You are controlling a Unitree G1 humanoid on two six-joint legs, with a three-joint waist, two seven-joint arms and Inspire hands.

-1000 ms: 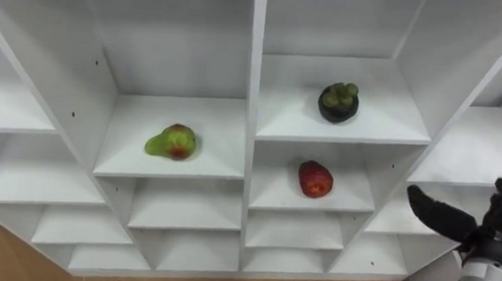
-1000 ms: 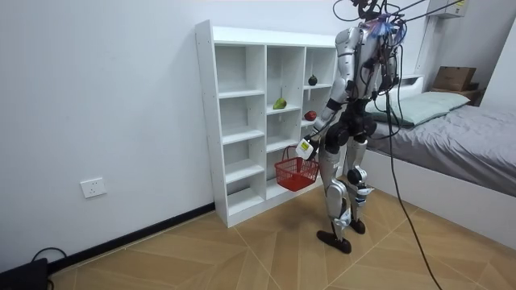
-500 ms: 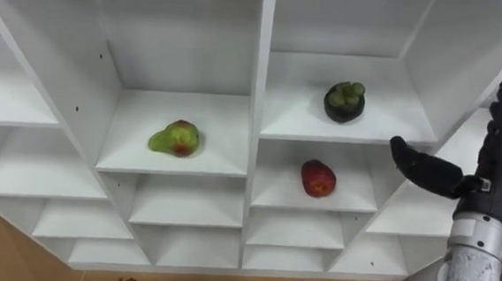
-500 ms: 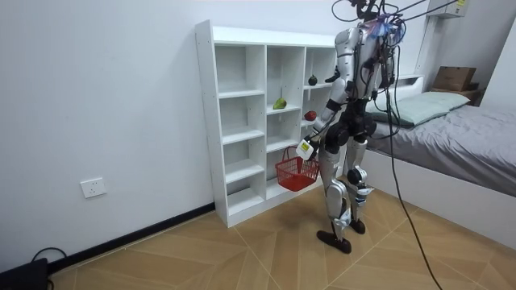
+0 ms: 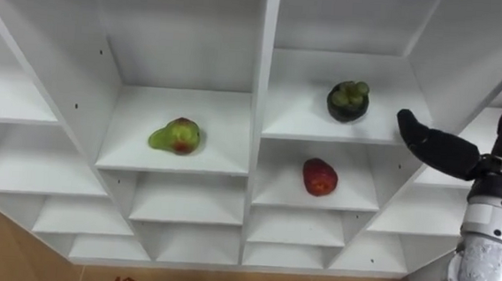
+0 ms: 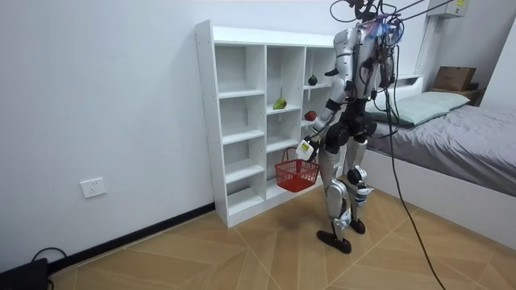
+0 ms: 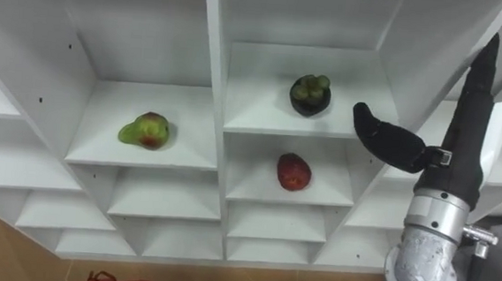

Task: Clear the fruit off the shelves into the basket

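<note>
My left hand [image 6: 304, 149] grips the red basket [image 6: 297, 173] by its handle; the pear [image 5: 173, 137] lies mid-shelf in the closet [image 5: 260, 70], and the red apple [image 5: 319, 176] and, above it, the mangosteen [image 5: 348, 100] sit one column right. I'd steer my right hand [image 7: 456, 150], which is empty with fingers straight and thumb spread, over that shelf's front edge onto the mangosteen. A second ago it hung lower, beside the apple's shelf.

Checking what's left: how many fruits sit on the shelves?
3: a green pear in the left compartment, a dark mangosteen upper right, a red apple directly below it. Inside the basket is hidden.
</note>
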